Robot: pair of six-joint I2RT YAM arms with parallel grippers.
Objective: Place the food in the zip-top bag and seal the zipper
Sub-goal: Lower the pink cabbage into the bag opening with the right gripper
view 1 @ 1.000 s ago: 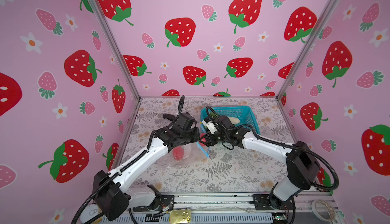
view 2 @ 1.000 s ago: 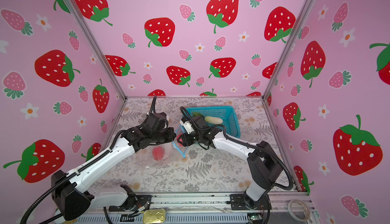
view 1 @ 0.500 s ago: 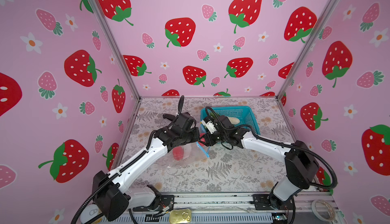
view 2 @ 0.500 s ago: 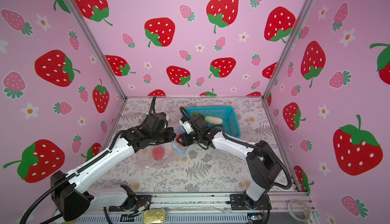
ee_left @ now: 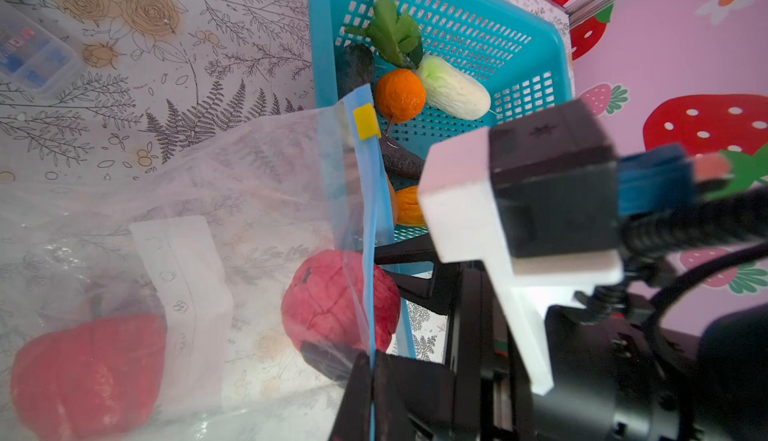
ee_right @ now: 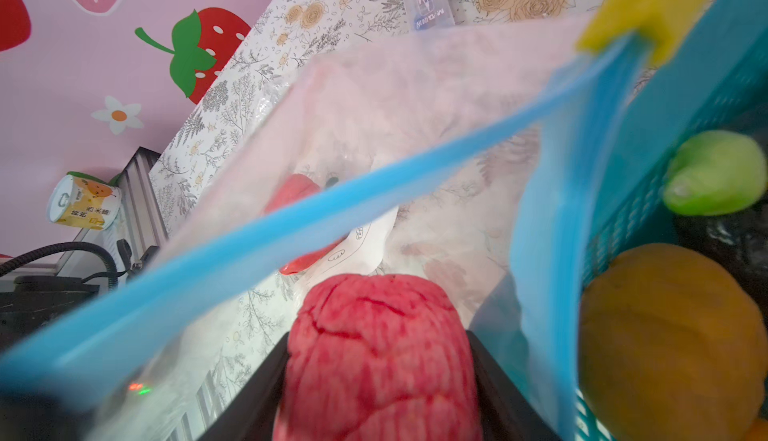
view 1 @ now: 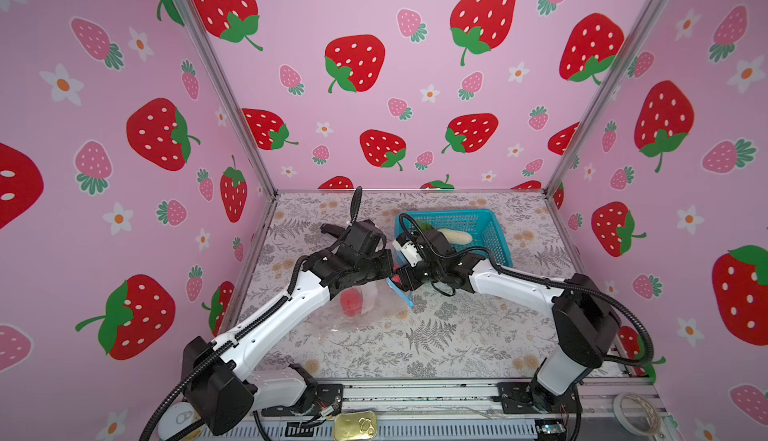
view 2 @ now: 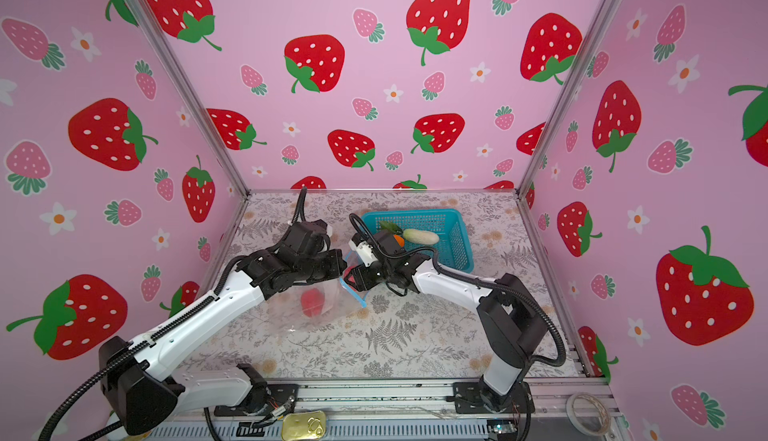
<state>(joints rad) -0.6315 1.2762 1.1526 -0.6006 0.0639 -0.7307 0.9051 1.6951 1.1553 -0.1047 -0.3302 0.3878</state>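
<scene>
with left hand [ee_left: 371,366] pinched shut on the zipper [ee_left: 368,210], lifts open the mouth of the zip-top bag [ee_left: 232,194], lying on the worktop [view 1: 457,335] beside the basket [ee_left: 478,23]. with right hand [ee_right: 378,356] clamped on a red-pink lump [ee_left: 328,297], reaches into that mouth; both arms outstretched, wrists nearly meeting.

Your left hand [ee_left: 370,362]: pinched closed on zipper [ee_left: 369,218]. Your right hand [ee_right: 378,360]: part-spread, clamping red-pink lump [ee_right: 374,326]. Both your arms outstretched low, hands nearly tip to tip.
</scene>
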